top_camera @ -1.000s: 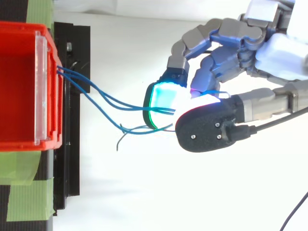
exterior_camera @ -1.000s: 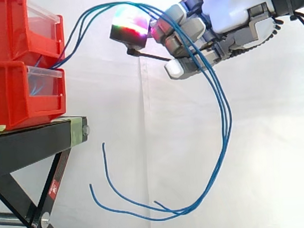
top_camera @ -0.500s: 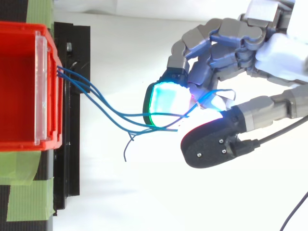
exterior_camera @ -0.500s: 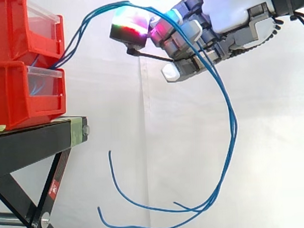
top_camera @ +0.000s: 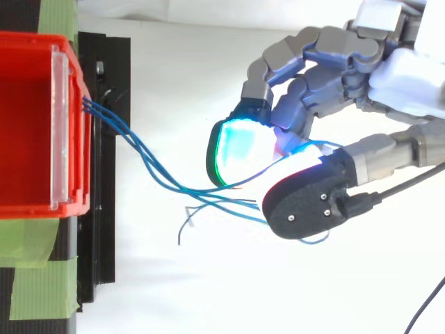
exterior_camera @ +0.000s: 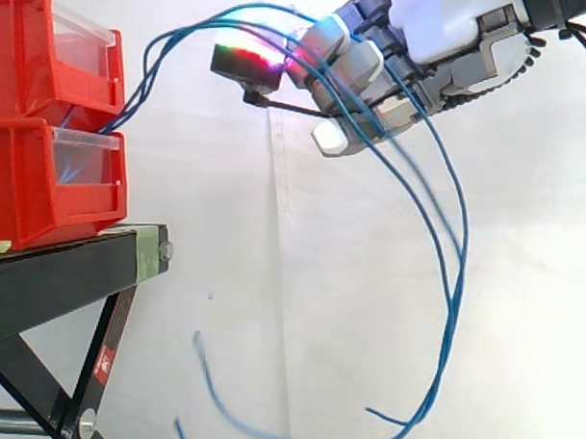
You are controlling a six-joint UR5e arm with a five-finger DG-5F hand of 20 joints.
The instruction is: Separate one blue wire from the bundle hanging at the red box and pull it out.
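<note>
The blue wires (exterior_camera: 457,300) run from the red box (top_camera: 31,139) over the robot hand (exterior_camera: 440,31), then hang in long loops. The robot hand is curled round them, maybe pinching just one; that is hard to see. It looks like the picking-apart step. Next, keep one wire and pull away from the box.

In the side view the low loops of the blue wires (exterior_camera: 456,300) are smeared and run off the bottom edge, so their free ends cannot be counted. The left edge cuts the red bins (exterior_camera: 20,123); the top and right edges cut the robot hand (exterior_camera: 440,31). From above, the robot hand covers the wires where they reach it.
</note>
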